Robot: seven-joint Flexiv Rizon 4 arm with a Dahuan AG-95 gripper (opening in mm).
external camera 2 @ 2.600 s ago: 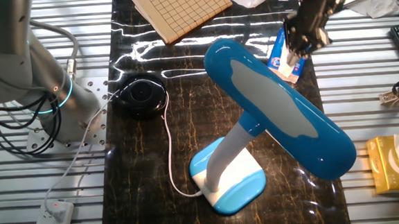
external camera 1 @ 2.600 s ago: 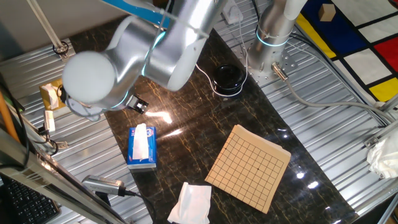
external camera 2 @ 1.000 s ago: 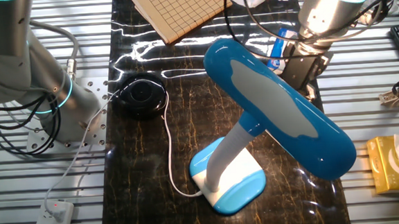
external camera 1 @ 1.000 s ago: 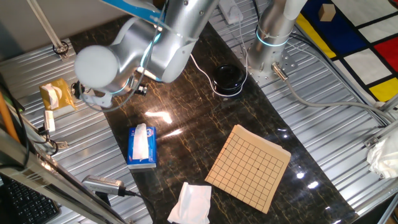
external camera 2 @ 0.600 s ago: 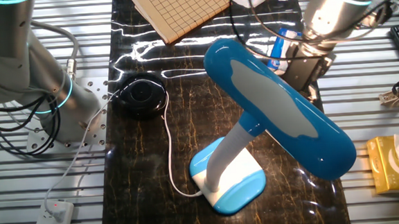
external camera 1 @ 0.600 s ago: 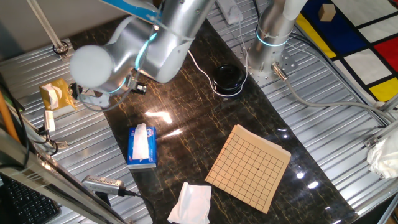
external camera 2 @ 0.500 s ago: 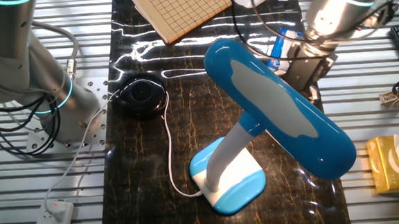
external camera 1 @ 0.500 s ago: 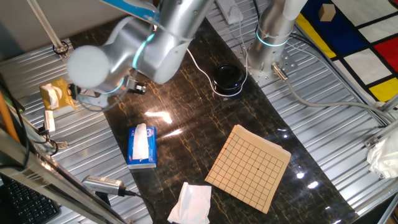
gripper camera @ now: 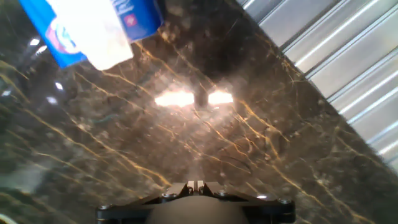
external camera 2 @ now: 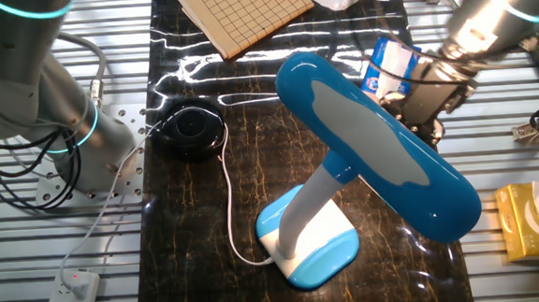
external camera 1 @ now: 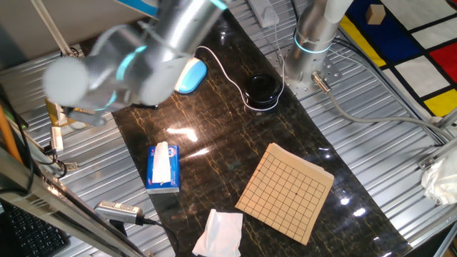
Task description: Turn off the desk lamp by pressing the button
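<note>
The desk lamp stands at the near side of the dark marble table, with its light-blue oval head, white neck and light-blue base. A thin white cord runs from the base. I cannot make out the button. My gripper hangs just right of the lamp head, well above and away from the base. In the hand view its fingertips touch each other over bare marble, holding nothing. A bright reflection of light lies on the table below them. In one fixed view the blurred arm hides the gripper.
A blue tissue pack lies beyond the gripper and shows in the hand view. A black round pot, a go board, white cloth and a yellow box are around. Ribbed metal borders the marble.
The arm has moved along the table's edge. The gripper has moved away from the tissue pack, closer to the lamp head. The lamp has not moved.
</note>
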